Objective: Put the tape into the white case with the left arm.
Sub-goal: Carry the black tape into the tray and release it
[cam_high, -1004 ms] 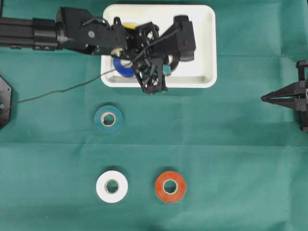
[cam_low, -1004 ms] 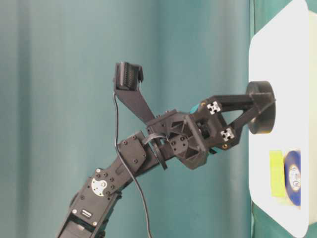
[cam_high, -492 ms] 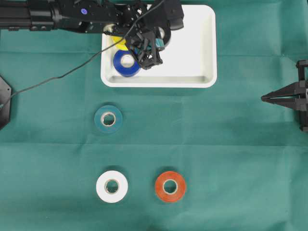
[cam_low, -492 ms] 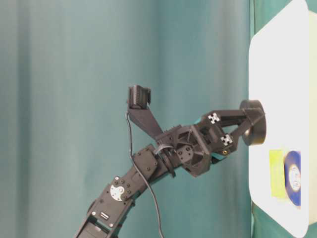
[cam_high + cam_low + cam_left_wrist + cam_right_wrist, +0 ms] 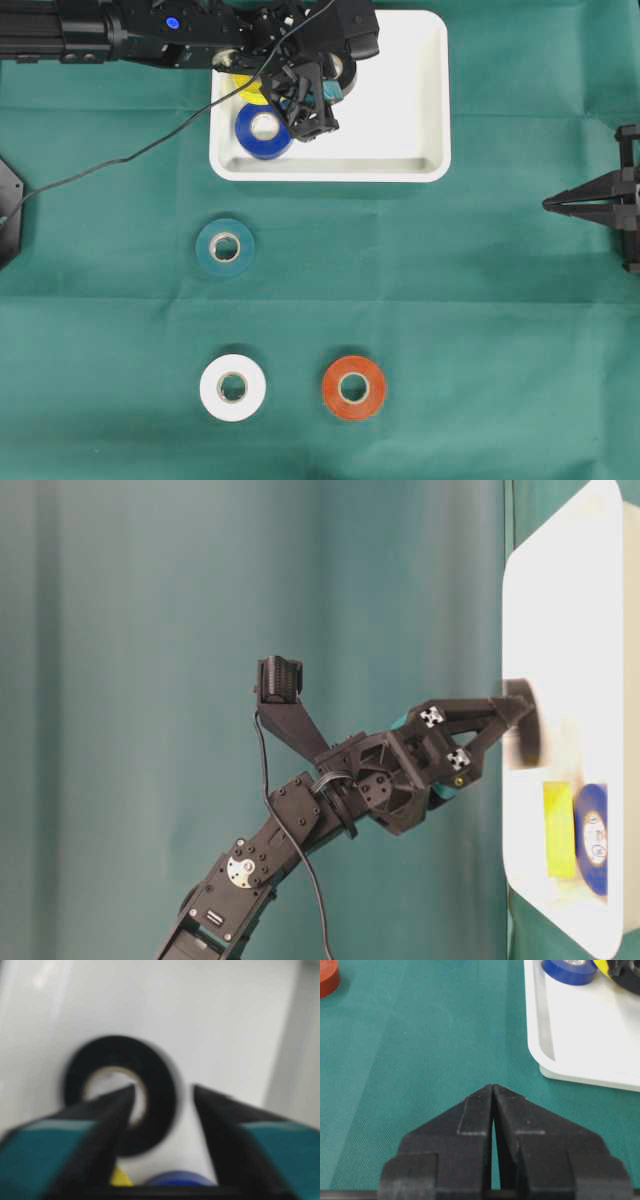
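The white case (image 5: 430, 100) lies at the top centre of the green cloth. My left gripper (image 5: 338, 80), with teal bands on its fingers, hangs over the case's left part. In the left wrist view the gripper (image 5: 164, 1089) is open. The black tape roll (image 5: 120, 1049) is falling, blurred, towards the case floor (image 5: 215, 1020), with one fingertip over its hole and the other clear of its rim. From table level the tape (image 5: 524, 738) is a blur at the fingertips against the case (image 5: 570, 630). My right gripper (image 5: 548, 205) is shut and empty at the right edge.
A blue roll (image 5: 262, 132) and a yellow roll (image 5: 247, 88) lie in the case's left end. A teal roll (image 5: 225, 246), a white roll (image 5: 232, 387) and a red roll (image 5: 353, 387) lie on the cloth below the case.
The left arm carried the black tape from the case's near rim to its upper left. Its fingers have since spread and the tape has come loose, blurred in motion. The right arm has not moved.
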Action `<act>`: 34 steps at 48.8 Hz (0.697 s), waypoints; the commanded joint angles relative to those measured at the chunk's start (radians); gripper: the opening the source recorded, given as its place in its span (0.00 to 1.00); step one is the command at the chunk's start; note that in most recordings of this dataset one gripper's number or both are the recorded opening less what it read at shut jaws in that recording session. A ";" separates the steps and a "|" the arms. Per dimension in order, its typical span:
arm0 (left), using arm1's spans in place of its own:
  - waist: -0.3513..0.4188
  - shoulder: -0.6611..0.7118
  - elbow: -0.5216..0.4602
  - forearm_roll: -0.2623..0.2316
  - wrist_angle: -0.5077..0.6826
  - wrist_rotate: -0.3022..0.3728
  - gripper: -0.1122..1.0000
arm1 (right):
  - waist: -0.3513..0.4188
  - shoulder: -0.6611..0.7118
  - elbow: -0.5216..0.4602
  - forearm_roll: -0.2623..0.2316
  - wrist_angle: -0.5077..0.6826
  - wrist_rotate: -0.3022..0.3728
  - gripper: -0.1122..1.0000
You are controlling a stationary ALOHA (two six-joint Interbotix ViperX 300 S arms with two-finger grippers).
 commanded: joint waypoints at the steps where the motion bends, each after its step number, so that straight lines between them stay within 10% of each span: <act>1: 0.002 -0.044 -0.006 0.002 -0.008 -0.002 0.72 | -0.002 0.008 -0.011 0.000 -0.009 0.002 0.02; 4: 0.002 -0.048 -0.002 0.002 -0.008 -0.002 0.84 | -0.002 0.008 -0.012 0.000 -0.009 0.002 0.02; 34: -0.011 -0.350 0.259 0.000 -0.071 -0.005 0.80 | -0.002 0.003 -0.011 0.000 -0.009 0.002 0.02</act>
